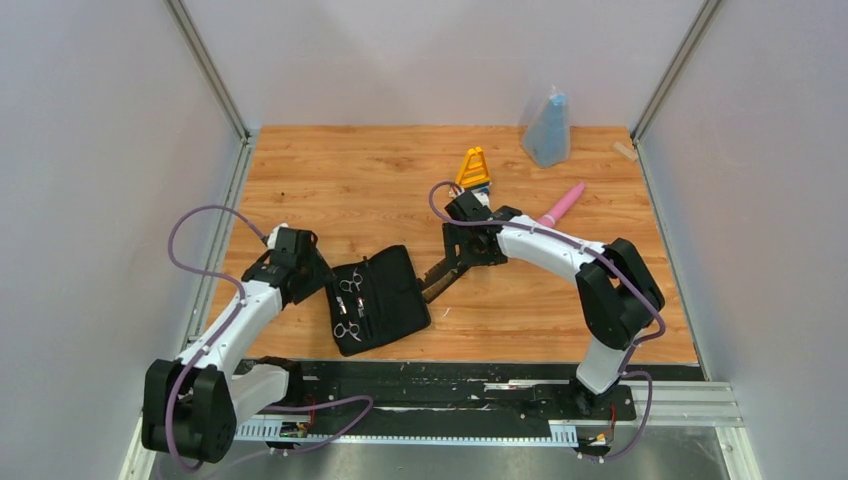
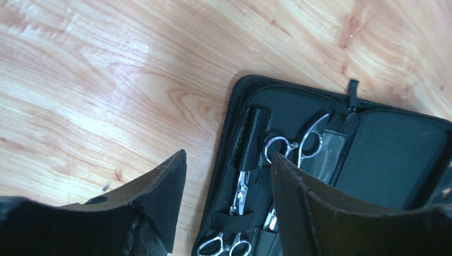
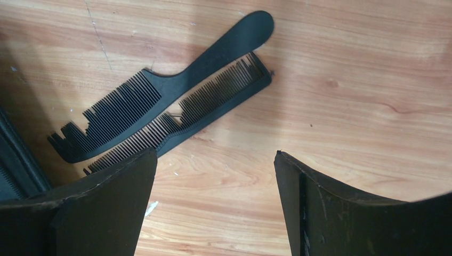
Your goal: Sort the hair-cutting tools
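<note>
While the left gripper (image 2: 228, 157) and right gripper (image 3: 214, 153) hover with fingers apart, the scissors sit in a case and the combs lie on the table (image 1: 330, 180).

Both silver pairs, the far scissors (image 1: 350, 283) and the near scissors (image 1: 347, 330), are tucked under straps in the open black case (image 1: 400, 285), toward the near left of the wood. The left gripper hangs empty at the case's left edge. Just right of the case, the handled comb (image 3: 160, 88) and the plain comb (image 3: 213, 104) lie side by side, touching, below the empty right gripper. A pink wand (image 1: 561, 204) and a yellow-orange toy (image 1: 474, 167) rest farther back.
</note>
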`<state>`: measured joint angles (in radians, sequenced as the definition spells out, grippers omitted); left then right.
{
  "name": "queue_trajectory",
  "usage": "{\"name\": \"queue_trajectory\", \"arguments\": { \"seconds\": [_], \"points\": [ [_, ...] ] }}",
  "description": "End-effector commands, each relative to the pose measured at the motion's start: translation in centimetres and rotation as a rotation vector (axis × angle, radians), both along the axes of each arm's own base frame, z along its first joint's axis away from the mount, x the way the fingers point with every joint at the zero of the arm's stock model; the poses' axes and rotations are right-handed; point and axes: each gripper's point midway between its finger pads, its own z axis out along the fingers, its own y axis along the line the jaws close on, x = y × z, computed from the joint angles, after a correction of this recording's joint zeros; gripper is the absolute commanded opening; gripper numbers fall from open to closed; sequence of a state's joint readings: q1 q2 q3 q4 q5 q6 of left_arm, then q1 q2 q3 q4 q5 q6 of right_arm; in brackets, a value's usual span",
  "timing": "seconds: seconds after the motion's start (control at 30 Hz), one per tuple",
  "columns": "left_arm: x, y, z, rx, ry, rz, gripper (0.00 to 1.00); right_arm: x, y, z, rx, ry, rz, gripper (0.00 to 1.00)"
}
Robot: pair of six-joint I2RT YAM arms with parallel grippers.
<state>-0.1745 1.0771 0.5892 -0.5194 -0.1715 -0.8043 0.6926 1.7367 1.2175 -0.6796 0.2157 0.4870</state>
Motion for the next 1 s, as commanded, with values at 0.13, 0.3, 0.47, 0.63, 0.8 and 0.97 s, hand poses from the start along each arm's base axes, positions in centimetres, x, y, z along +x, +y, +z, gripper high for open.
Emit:
{"name": "queue_trajectory", "arguments": {
  "seconds": [0.13, 0.3, 0.47, 0.63, 0.8, 0.97],
  "points": [
    [0.6, 2.3, 9.8, 0.140, -0.214, -0.053, 0.99, 3.4, 3.5, 0.3, 0.054, -0.068, 0.096, 0.84],
    [-0.1, 3.2, 15.1, 0.237, -0.326, -0.150, 1.00, 5.0, 5.1, 0.2, 0.063, -0.087, 0.149, 0.85],
    [-0.7, 4.3, 18.3, 0.350, -0.425, -0.212, 1.00, 6.0, 6.2, -1.2, 0.054, -0.069, 0.165, 0.85],
    [-1.0, 4.9, 17.3, 0.402, -0.457, -0.223, 1.00, 6.9, 6.6, -2.7, 0.027, -0.057, 0.172, 0.85],
    [-0.9, 5.2, 17.5, 0.415, -0.465, -0.215, 1.00, 6.3, 5.0, -4.4, -0.040, -0.024, 0.136, 0.85],
    [-0.9, 5.2, 17.2, 0.418, -0.452, -0.214, 1.00, 3.8, 1.6, -5.3, -0.128, 0.017, 0.081, 0.85]
  ]
}}
